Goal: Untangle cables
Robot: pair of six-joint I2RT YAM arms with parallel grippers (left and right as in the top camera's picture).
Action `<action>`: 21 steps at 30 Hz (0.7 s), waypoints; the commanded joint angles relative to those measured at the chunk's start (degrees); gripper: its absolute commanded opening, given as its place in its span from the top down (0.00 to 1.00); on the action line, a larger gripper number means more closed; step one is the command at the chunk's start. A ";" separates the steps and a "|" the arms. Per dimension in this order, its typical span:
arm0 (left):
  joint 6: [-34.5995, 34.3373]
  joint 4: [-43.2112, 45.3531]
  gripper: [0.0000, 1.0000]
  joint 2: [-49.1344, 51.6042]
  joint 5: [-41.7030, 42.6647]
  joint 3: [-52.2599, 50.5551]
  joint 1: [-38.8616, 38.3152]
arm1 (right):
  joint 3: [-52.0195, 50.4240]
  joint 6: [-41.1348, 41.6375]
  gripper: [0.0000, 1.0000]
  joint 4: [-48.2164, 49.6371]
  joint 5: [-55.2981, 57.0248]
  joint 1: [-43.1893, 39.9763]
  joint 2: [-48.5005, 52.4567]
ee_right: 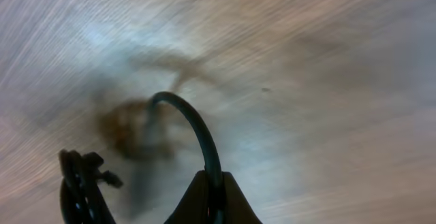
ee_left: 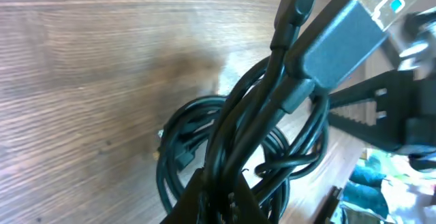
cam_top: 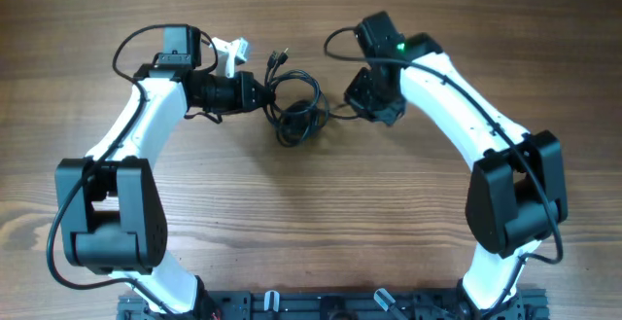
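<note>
Two grips are on the cables (cam_top: 294,106) at once. My left gripper (ee_left: 212,200) has its jaws clamped on several strands together. My right gripper (ee_right: 214,195) is pinched on a single loop that arches up from its tips. The bundle sits between them over the far half of the tabletop (cam_top: 311,223), about midway between its left and right edges; I cannot tell how much of it rests on the wood. A USB plug (ee_left: 347,37) with a blue tongue sits close to the left wrist camera.

I judge the step in hand is drawing the knot apart. I would move the arms away from each other slowly and low, watch whether the coil loosens or cinches, and stop if it tightens. Holding many strands on the left may lock the knot, so regripping on one cord could help. The right wrist view is blurred, so I trust the overhead more.

No box, tray or other container is in view.
</note>
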 commanded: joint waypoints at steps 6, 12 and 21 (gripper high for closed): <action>1.09 0.68 0.96 -0.50 -1.92 -0.09 1.77 | 15.26 -8.55 0.96 -11.78 14.67 -1.64 -1.81; -1.77 0.68 0.96 -0.50 -6.71 -0.09 1.77 | 15.13 -11.89 0.88 -11.26 11.56 -1.22 -1.79; -12.63 -0.15 0.96 -0.50 -24.79 -0.09 1.77 | 14.45 -15.47 0.75 -8.20 8.46 -0.55 -1.77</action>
